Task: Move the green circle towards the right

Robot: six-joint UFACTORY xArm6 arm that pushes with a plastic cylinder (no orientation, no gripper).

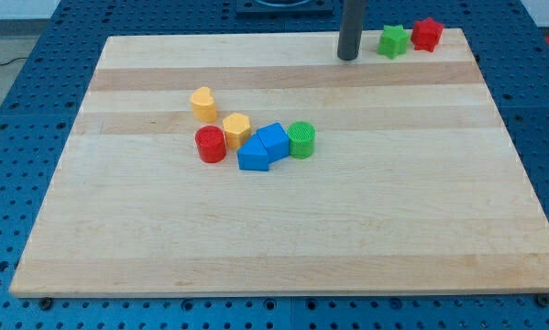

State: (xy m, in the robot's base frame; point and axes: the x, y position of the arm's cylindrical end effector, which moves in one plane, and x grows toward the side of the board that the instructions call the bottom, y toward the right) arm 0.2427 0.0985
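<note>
Filling most of the view, a pale wooden board is seen lying on a blue perforated table. The dark rod is seen descending from the view's top, and my tip is placed near the board's top edge, just to the view's left of the green star. No claw is fitted to the arm, so no spread or pinching state can be told; only the straight rod is shown.

A cluster of blocks is gathered slightly left of the board's centre. The two blue blocks are the largest pieces there: a blue triangular block and a blue block of angular shape, pressed against each other. The green circle is set at the cluster's right end, touching the angular blue block, and is well apart from my tip. A red cylinder is found at the cluster's left end, with a yellow hexagonal block between it and the blue pieces. A yellow block of rounded shape stands just above these.

In the board's top right corner, a green star and a red block are placed side by side.
</note>
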